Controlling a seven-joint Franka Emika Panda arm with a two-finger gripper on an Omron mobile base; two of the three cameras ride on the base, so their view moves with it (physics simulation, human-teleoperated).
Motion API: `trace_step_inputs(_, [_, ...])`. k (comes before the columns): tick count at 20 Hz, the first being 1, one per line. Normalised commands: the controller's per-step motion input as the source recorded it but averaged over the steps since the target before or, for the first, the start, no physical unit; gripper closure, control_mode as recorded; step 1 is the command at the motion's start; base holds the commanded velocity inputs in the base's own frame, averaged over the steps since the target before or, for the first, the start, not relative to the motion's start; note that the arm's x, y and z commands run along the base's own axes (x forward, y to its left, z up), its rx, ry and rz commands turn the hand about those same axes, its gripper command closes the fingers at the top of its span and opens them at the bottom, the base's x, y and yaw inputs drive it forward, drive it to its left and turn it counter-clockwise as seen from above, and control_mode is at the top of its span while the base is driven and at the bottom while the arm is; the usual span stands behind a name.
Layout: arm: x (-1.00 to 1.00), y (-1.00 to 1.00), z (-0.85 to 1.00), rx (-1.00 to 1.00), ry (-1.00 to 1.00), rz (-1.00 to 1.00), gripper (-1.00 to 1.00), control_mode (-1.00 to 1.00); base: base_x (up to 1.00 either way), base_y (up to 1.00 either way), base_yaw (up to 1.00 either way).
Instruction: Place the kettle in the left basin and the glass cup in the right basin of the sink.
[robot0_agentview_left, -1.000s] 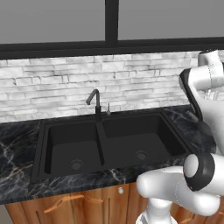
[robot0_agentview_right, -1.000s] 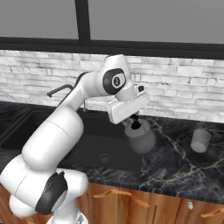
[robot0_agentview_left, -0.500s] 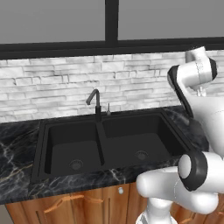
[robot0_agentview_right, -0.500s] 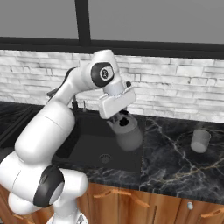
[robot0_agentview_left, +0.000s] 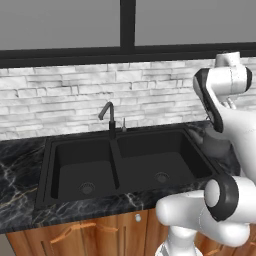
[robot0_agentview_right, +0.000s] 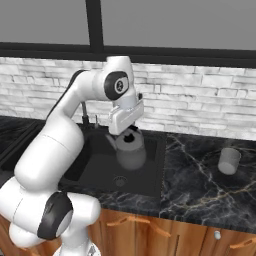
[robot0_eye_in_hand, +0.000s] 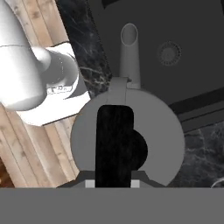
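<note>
My gripper is shut on the black arched handle of the silver-grey kettle. The kettle hangs upright in the air over the right basin of the black sink, spout to the left. In the left base view the kettle shows partly behind my arm, near the right basin's right rim. The left basin lies beyond the divider. Looking down in the hand view, the kettle covers the sink's near right corner, and a round drain shows to the right of the spout. The glass cup stands on the counter to the right.
A dark curved faucet rises behind the sink's divider. Black marble counter surrounds the sink, with a white brick wall behind. Wooden cabinet fronts run below the counter edge.
The arm has swung left with the kettle, carrying it from above the counter's edge to above the right basin. The glass cup has not moved.
</note>
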Motion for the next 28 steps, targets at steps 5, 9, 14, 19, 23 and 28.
trace_step_inputs(5, [0.03, 0.41, 0.00, 0.08, -0.10, 0.10, 1.00, -1.00, 0.00, 0.00, 0.00])
trace_step_inputs(9, [0.00, 0.47, 0.00, 0.02, -0.09, 0.08, 1.00, -1.00, 0.00, 0.00, 0.00])
trace_step_inputs(14, [0.00, 0.55, 0.00, 0.00, -0.09, 0.06, 1.00, -1.00, 0.00, 0.00, 0.00])
trace_step_inputs(19, [0.00, 0.56, 0.00, 0.00, -0.03, 0.06, 1.00, -1.00, 0.00, 0.00, 0.00])
trace_step_inputs(23, [-0.01, 0.57, 0.00, 0.00, 0.00, 0.06, 1.00, -1.00, 0.00, 0.00, 0.00])
trace_step_inputs(28, [-0.01, 0.58, 0.00, 0.00, 0.00, 0.07, 1.00, -1.00, 0.00, 0.00, 0.00])
